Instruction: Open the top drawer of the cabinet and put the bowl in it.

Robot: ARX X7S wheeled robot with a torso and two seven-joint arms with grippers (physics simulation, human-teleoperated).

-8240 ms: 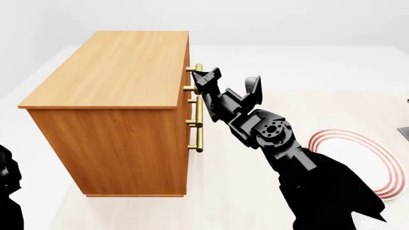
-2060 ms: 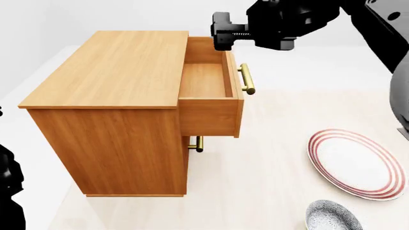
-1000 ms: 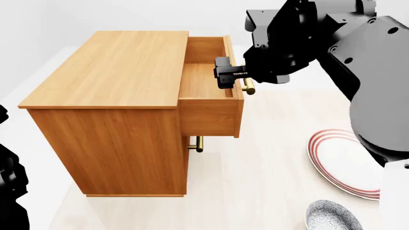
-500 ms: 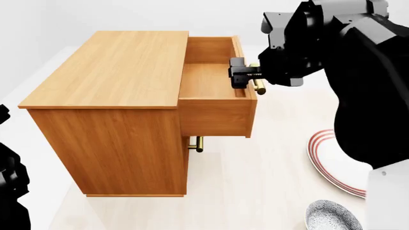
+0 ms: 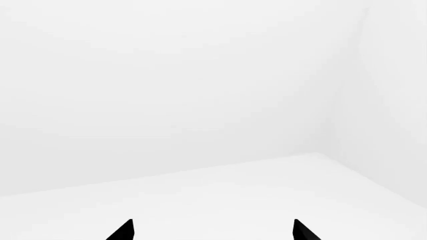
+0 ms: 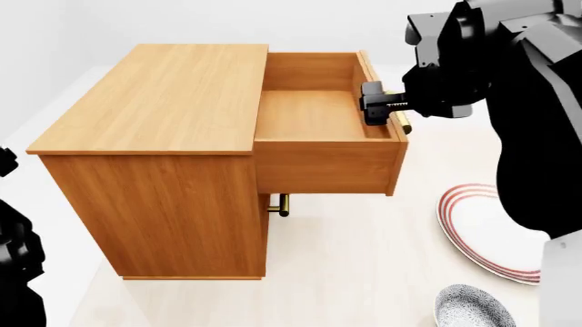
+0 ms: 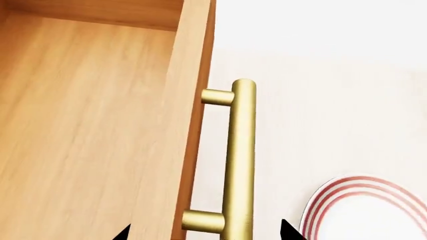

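the bowl is cut off by the bottom edge at the lower right of the head view. the plate is partly hidden behind the right arm. the brass handle is mostly in plain view in the right wrist view, free between the right gripper's open fingers. the left gripper shows only two tips.

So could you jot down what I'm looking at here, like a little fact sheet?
cabinet: orange-brown wood, standing on a pale floor
top drawer: pulled out, nothing inside
handle: brass bar, between the right gripper's fingertips
left gripper: open, faces blank white space
bowl: speckled, on the floor, not in the drawer
plate: white, red rings, beside the bowl
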